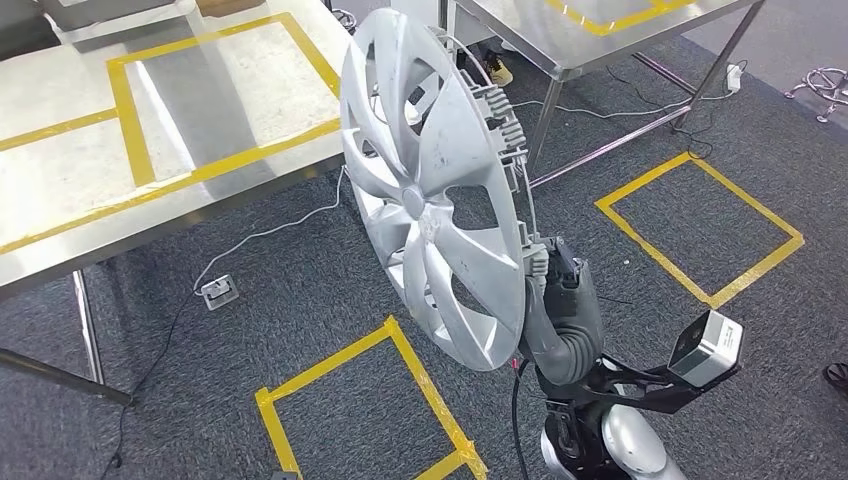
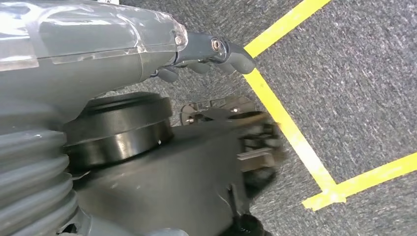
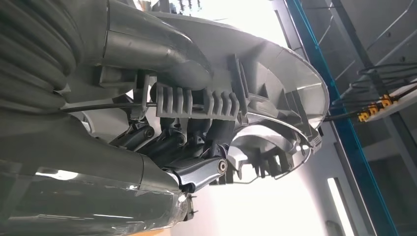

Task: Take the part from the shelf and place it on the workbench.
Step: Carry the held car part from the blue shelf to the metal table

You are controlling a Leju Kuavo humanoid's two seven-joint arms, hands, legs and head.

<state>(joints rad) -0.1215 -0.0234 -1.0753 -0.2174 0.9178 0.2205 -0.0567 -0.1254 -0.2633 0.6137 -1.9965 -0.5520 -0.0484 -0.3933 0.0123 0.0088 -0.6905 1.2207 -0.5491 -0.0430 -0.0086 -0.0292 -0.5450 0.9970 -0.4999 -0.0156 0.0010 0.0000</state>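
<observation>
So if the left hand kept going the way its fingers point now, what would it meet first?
Probably the grey carpet floor, near the yellow tape line. The left hand hangs with fingers open and holds nothing; nothing else shows ahead of it, though depth is unclear.

Looks like a workshop or robot test lab. Steel desk (image 1: pixel 120 200) marked out with yellow tape (image 1: pixel 130 120), and a second steel desk (image 1: pixel 590 45) to the right of it, taped the same way. Grey carpet floor (image 1: pixel 300 290) below the first desk, with taped yellow squares (image 1: pixel 700 225) laid out as marked zones. Loose cables (image 1: pixel 260 235) and a power socket (image 1: pixel 218 291) lying on the carpet beside the desk's leg. Metal framing overhead in the right wrist view.
</observation>
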